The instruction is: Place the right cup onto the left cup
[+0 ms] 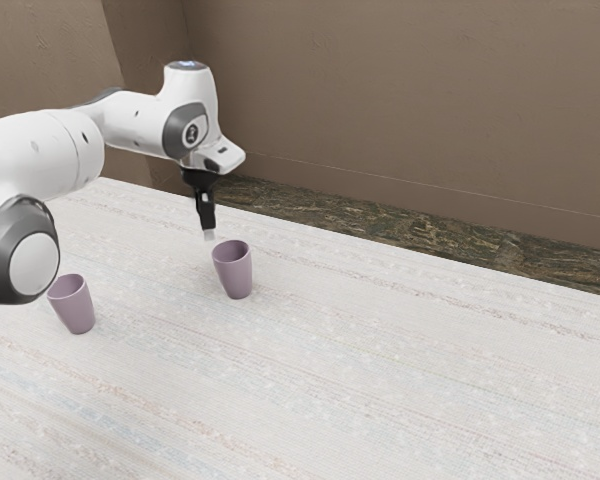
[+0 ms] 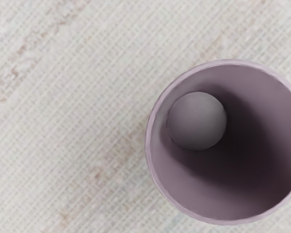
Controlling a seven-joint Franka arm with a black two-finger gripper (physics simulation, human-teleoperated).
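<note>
Near, toward the exterior view's left: near cup (image 1: 75,308) upright on table (image 1: 310,400), well apart from far cup (image 1: 236,272). Possible trouble when stacking: tipping or jamming, from a tilted or off-centre lowering.

Farther, toward the exterior view's right: far cup, also upright on table. Judging by the gripper's position, likely the one to lift. Unable to confirm task's right/left naming from these views; risk of moving the wrong cup through a mix-up.

Above far cup and just beside its rim: gripper (image 1: 209,235). Cannot tell how wide open; seen to hold nothing. Possible trouble: striking the rim or knocking far cup over, from descending without centring. Also possible: slipping on the tapered wall, from too shallow or light a grip.

Writing, near to far: no label seen on either cup. On arm (image 1: 139,124), a dark round emblem (image 1: 191,132) and a small lit panel (image 1: 186,65), neither legible. No brand read.
</note>
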